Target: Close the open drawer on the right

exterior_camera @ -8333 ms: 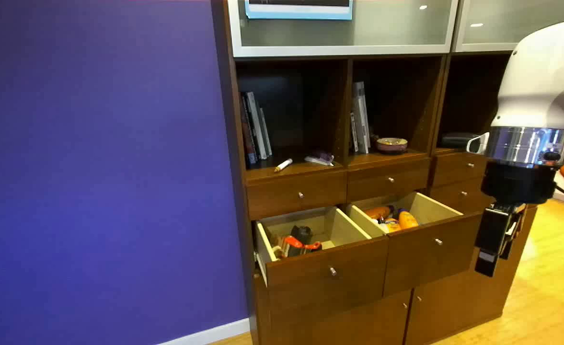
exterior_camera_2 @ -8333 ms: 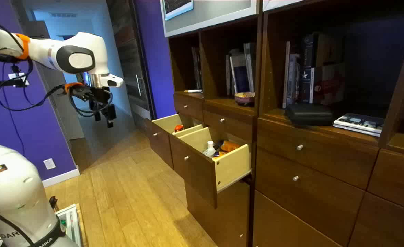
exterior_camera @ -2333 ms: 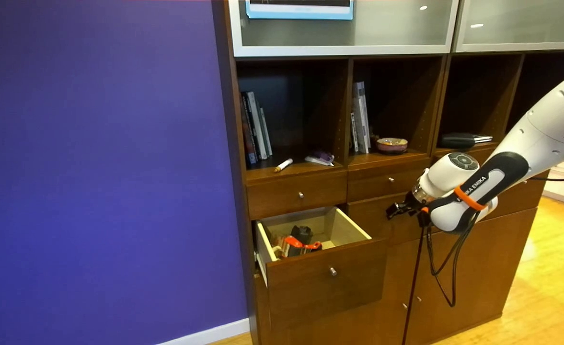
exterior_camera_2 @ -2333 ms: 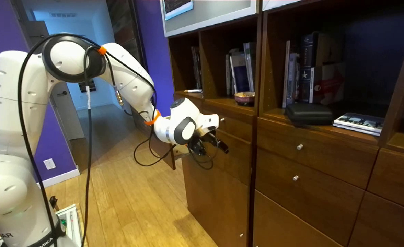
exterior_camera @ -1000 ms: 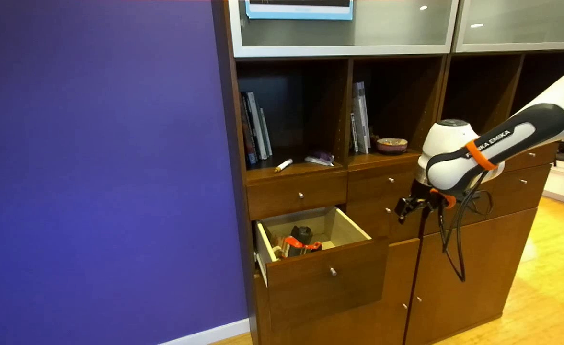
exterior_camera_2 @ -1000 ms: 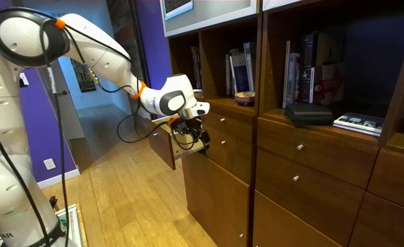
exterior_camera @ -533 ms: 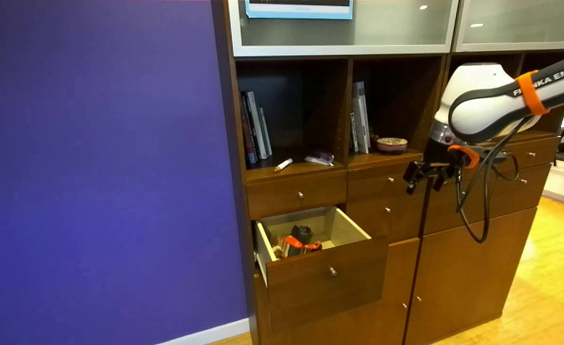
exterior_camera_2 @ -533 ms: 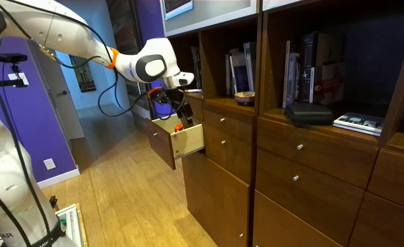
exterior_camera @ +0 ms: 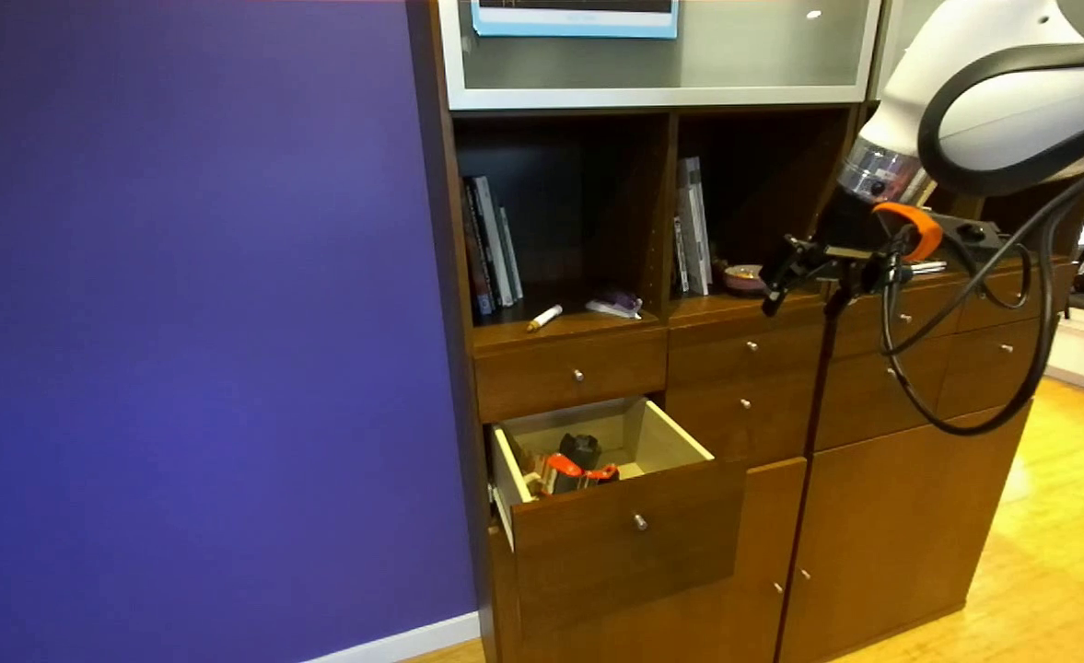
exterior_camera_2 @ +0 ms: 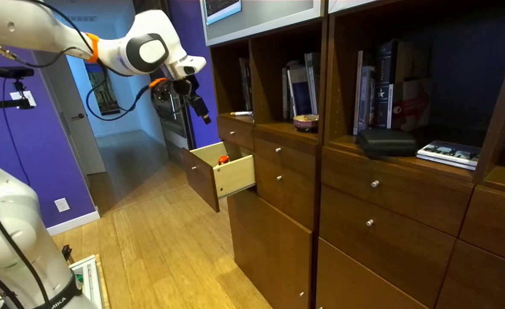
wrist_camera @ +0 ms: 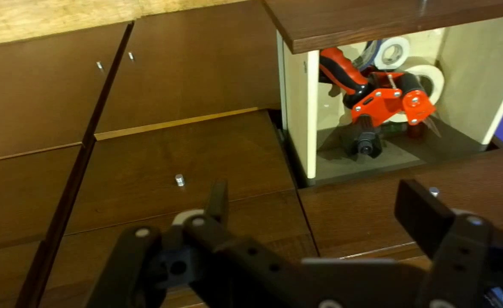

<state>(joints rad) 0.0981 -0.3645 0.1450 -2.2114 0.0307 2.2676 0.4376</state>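
Observation:
The right drawer (exterior_camera: 712, 428) now stands flush with the cabinet; only its brown front and small knob show, in both exterior views (exterior_camera_2: 293, 201) and in the wrist view (wrist_camera: 148, 154). Its inner walls and contents are hidden. My gripper (exterior_camera: 804, 302) is open and empty, in the air in front of the cabinet, above the level of that drawer and apart from it. It also shows in an exterior view (exterior_camera_2: 201, 113). In the wrist view its two fingers (wrist_camera: 313, 192) are spread wide with nothing between them.
The twin drawer (exterior_camera: 624, 548) is open and juts out on the left, with a red tape dispenser (wrist_camera: 379, 100) and tape rolls inside. Above are shelves with books (exterior_camera: 495, 244), a marker (exterior_camera: 544, 319) and a bowl (exterior_camera_2: 306, 123). A cable (exterior_camera: 974, 428) hangs from the arm.
The right drawer was open 8.3 s ago; by 2.3 s ago it was almost shut, with my gripper near its front. Since then my gripper has risen and backed away from the cabinet.

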